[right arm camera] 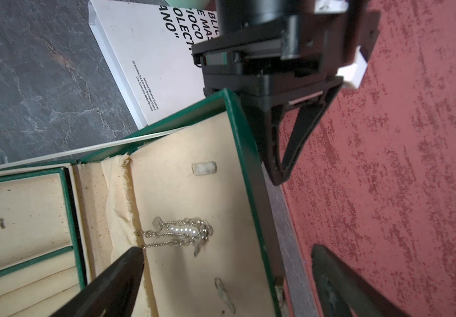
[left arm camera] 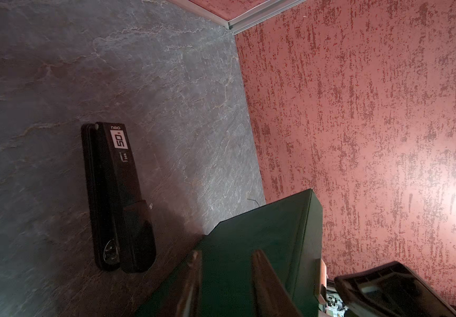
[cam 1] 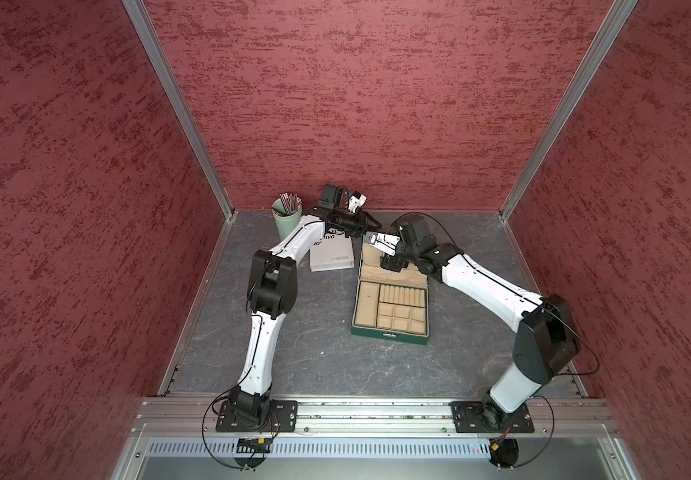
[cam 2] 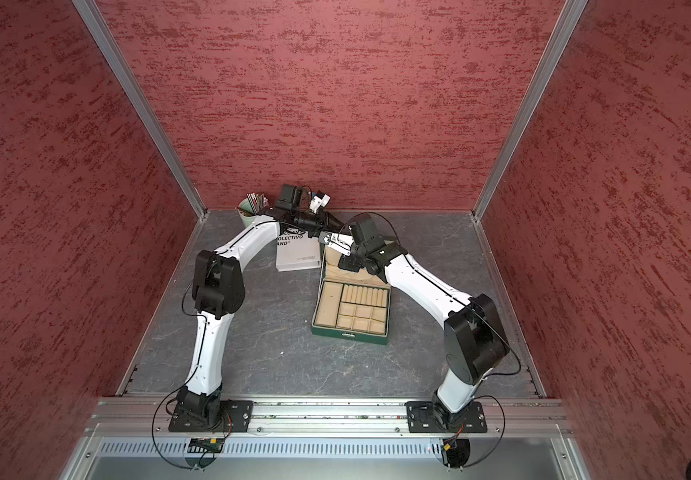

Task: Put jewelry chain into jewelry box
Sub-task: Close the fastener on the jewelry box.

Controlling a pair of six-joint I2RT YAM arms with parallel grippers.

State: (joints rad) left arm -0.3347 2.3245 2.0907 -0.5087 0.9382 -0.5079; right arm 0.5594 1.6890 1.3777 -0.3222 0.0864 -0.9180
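Lying loose between spread right fingers (right arm camera: 122, 271), jewelry chain (right arm camera: 178, 233), perhaps touching one

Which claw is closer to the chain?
Right. The right claw is open, one fingertip beside the chain on the lid lining; the left claw is at the lid's outer edge, farther away.

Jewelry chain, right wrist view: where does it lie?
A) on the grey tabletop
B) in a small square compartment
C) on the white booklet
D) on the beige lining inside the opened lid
D: the jewelry chain rests on the beige lining inside the raised lid of the jewelry box, beside the gathered fabric fold, with no compartment walls around it.
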